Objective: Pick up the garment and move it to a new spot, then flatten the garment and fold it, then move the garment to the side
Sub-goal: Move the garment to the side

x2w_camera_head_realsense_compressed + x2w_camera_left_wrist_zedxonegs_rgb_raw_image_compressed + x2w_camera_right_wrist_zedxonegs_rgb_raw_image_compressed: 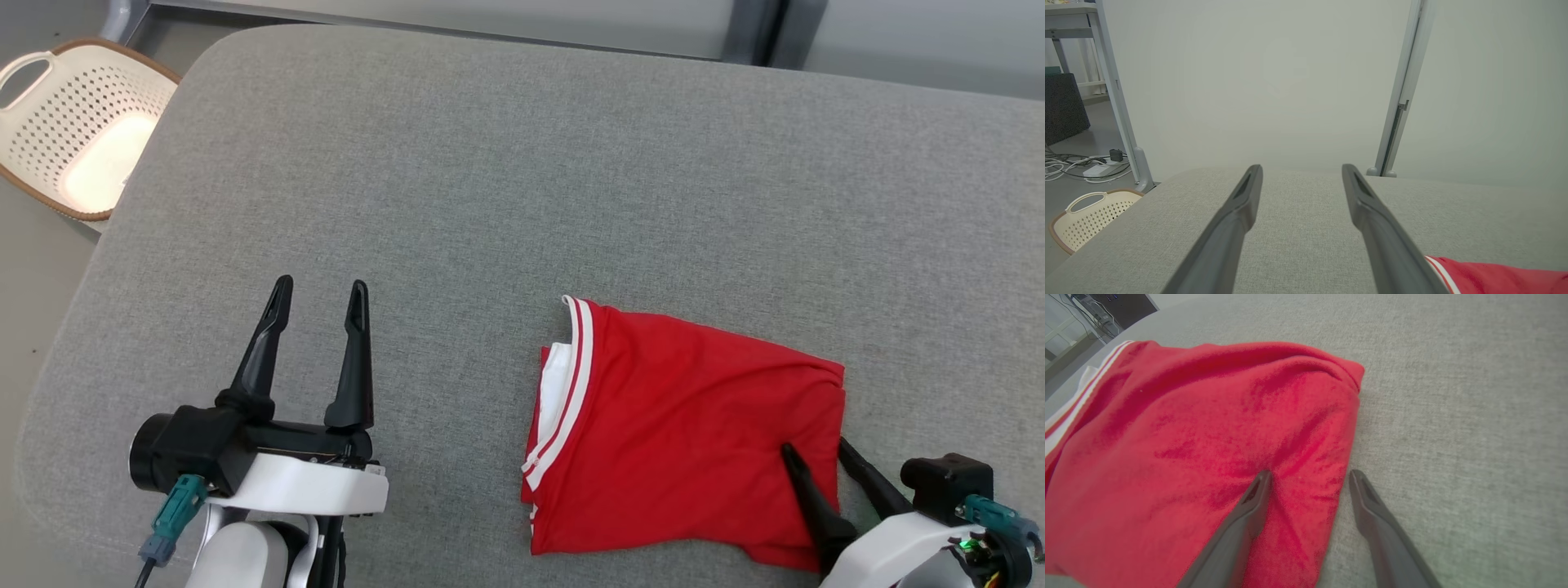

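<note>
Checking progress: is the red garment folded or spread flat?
Folded: the red garment lies as a compact rectangle on the grey cushion, stacked layers showing at its white-striped edge.

A cream perforated plastic basket with a brown rim [49, 122] sat on the floor [33, 269] beside the grey fabric-covered bench [490, 163]; white cables [1061, 167] lay near a grey metal post [1114, 94].
</note>
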You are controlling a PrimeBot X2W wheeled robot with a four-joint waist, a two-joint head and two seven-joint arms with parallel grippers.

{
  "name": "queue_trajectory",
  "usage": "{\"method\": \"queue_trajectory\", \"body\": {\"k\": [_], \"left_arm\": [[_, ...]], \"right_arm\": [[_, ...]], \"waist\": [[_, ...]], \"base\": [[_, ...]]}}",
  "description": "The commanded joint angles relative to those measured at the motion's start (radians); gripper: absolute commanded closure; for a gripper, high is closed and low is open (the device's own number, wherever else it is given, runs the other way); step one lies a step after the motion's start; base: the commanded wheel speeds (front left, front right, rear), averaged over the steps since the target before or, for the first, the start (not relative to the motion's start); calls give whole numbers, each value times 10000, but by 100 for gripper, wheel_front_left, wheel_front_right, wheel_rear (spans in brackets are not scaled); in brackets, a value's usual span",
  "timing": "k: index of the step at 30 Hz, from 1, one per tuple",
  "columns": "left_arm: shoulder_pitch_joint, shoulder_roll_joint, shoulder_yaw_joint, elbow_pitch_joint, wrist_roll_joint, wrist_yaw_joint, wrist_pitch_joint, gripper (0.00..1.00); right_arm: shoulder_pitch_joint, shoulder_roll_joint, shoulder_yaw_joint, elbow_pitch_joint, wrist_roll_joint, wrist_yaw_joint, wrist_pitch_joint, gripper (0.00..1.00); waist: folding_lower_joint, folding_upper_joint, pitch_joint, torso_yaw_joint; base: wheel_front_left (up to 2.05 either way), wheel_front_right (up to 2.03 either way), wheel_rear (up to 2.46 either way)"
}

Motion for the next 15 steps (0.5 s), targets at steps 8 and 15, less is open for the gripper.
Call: {"method": "queue_trajectory", "body": {"k": [8,15], "left_arm": [[-104,141,172,122,135,-23,-174,0],[-121,363,200,-6,300,-21,-191,0]], "right_arm": [[31,-382,-51,-408,-234,-16,361,100],[5,-763,-88,-849,-431,-13,316,100]], "waist": [[0,-1,12,-331],[0,-1,-26,-1571]], "base": [[0,0,0],[0,0,0]]}}
